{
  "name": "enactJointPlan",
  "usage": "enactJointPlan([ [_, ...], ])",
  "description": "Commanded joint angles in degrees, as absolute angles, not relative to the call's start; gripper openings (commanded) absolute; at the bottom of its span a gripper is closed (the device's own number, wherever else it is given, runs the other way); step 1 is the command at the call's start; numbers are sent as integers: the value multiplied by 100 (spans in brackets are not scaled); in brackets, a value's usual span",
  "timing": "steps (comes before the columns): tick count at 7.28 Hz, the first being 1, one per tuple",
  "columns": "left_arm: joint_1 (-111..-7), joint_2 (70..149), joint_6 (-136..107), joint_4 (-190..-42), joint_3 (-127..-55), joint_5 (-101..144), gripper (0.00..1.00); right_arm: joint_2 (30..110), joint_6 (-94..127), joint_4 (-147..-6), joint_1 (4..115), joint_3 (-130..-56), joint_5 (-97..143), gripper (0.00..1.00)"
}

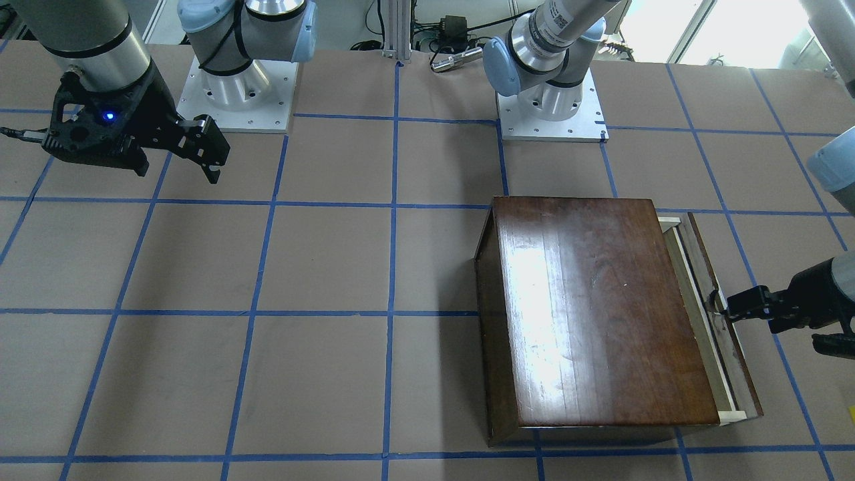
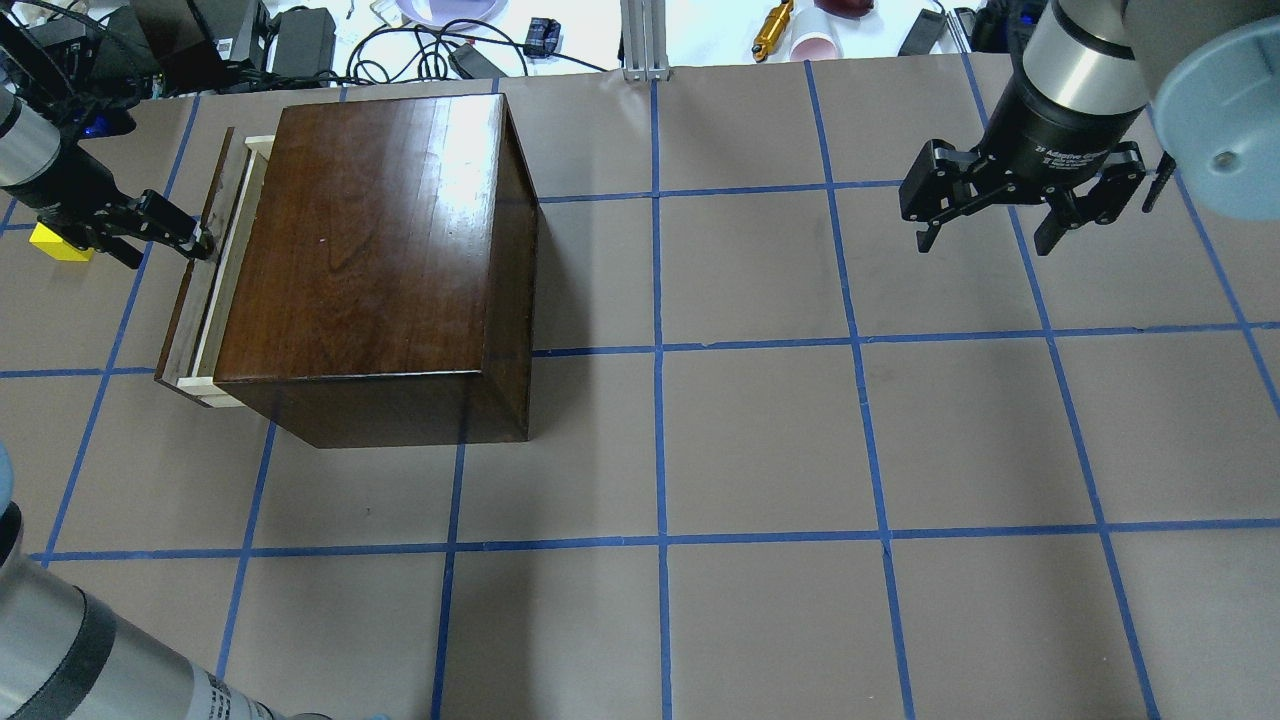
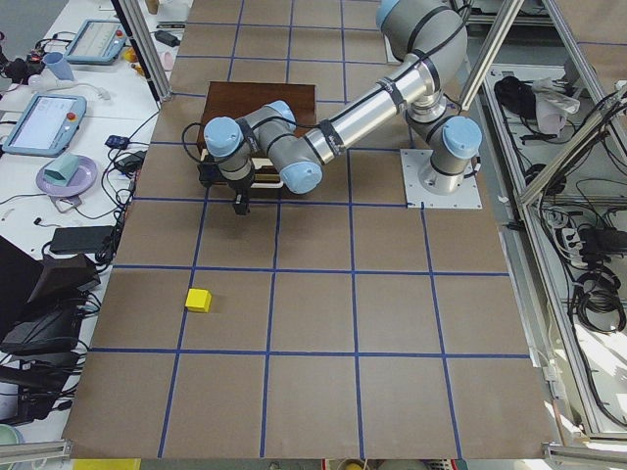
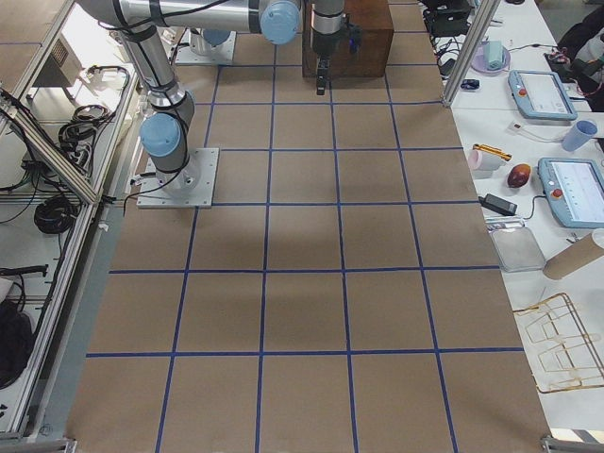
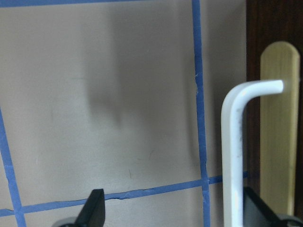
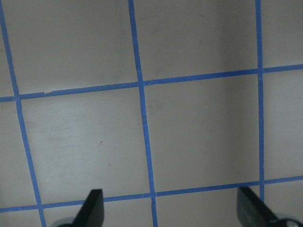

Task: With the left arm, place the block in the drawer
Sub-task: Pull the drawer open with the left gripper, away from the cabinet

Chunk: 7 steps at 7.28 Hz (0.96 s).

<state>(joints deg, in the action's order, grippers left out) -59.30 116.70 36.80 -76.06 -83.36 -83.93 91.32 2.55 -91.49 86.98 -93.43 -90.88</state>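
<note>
The dark-brown wooden box (image 2: 375, 250) stands on the table's left half. Its drawer (image 2: 228, 262) is pulled out a little, showing a narrow strip of pale wood behind the dark front panel (image 2: 188, 300). My left gripper (image 2: 190, 240) is at the drawer's pull; it also shows in the front-facing view (image 1: 727, 311). In the left wrist view the white pull (image 5: 233, 156) stands just inside one finger, and the fingers are wide apart, so the left gripper (image 5: 173, 210) is open. The yellow block (image 2: 58, 244) lies on the table left of the drawer, partly behind the left arm, and shows in the left exterior view (image 3: 199, 300). My right gripper (image 2: 985, 235) is open and empty, above the far right of the table.
The table (image 2: 760, 440) is brown with blue tape lines. Cables, a power brick and small items lie beyond its far edge (image 2: 420, 40). The two arm bases (image 1: 237, 87) stand at the robot's side.
</note>
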Motion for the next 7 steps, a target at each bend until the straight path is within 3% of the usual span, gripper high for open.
enactJointPlan([
  [1,-5924,11707,3787,-7559,-8315,-8454,100,9132,255,-9149,8701,-9343,-9088,100],
  [7,-5748,11769,3893,-7506,-8157,-8631,100,9132,255,-9149,8701,-9343,-9088,100],
])
